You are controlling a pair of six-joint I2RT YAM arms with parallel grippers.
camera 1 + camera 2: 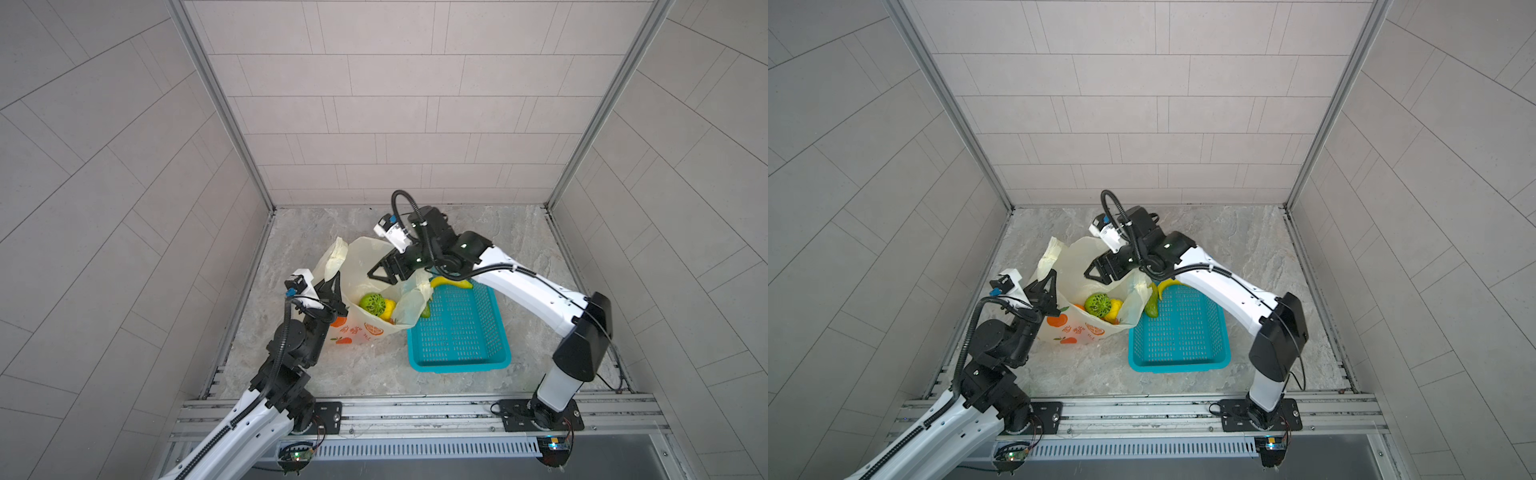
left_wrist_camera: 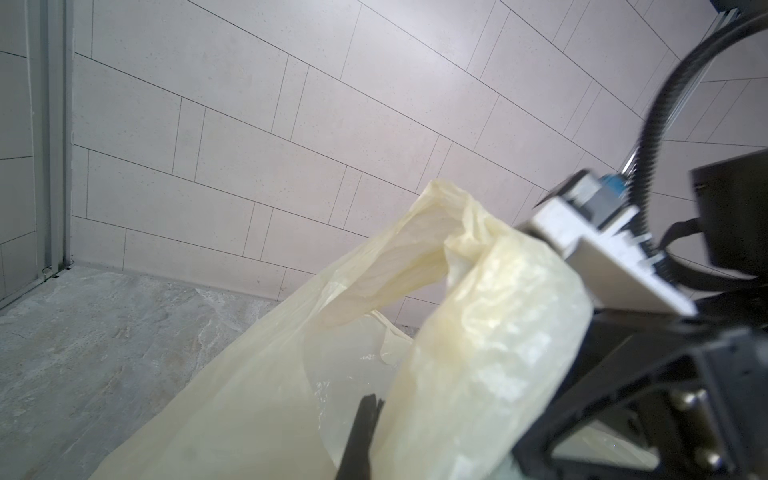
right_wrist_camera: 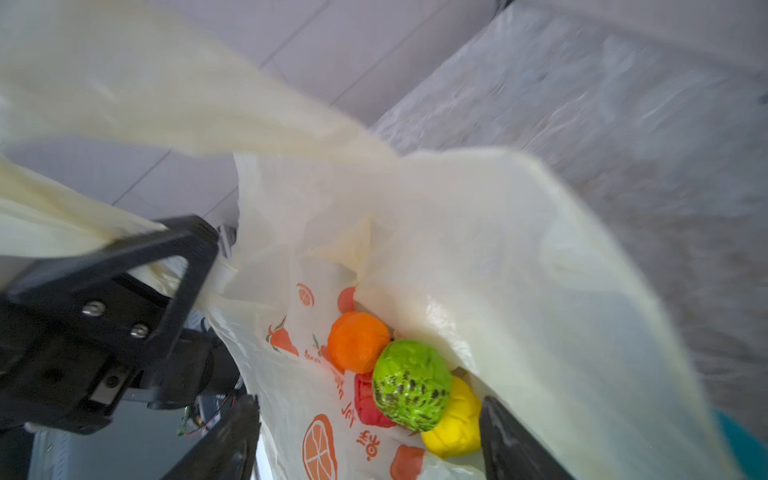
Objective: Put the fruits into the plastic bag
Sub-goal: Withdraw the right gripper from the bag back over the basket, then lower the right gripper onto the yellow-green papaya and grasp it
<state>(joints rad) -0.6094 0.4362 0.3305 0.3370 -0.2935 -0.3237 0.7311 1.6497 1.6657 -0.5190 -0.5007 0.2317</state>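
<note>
The cream plastic bag (image 1: 365,266) (image 1: 1084,266) stands open mid-table. My left gripper (image 1: 334,286) (image 1: 1050,280) (image 2: 370,401) is shut on its left rim. Above the bag's mouth hangs my right gripper (image 1: 376,270) (image 1: 1094,270) (image 3: 368,400), open and holding nothing. Inside the bag lie a green bumpy ball (image 1: 372,304) (image 3: 411,384), a yellow lemon (image 1: 388,311) (image 3: 455,419), an orange piece (image 3: 357,340) and a red ball (image 3: 368,405). A yellow banana (image 1: 451,283) (image 1: 1169,284) and a green piece (image 1: 426,311) (image 1: 1151,305) rest at the basket's far left corner.
A teal perforated basket (image 1: 457,368) (image 1: 1179,365) sits right of the bag, touching it. The right arm reaches over the basket's far edge. Tiled walls close in the marble tabletop on three sides, and a metal rail runs along the front.
</note>
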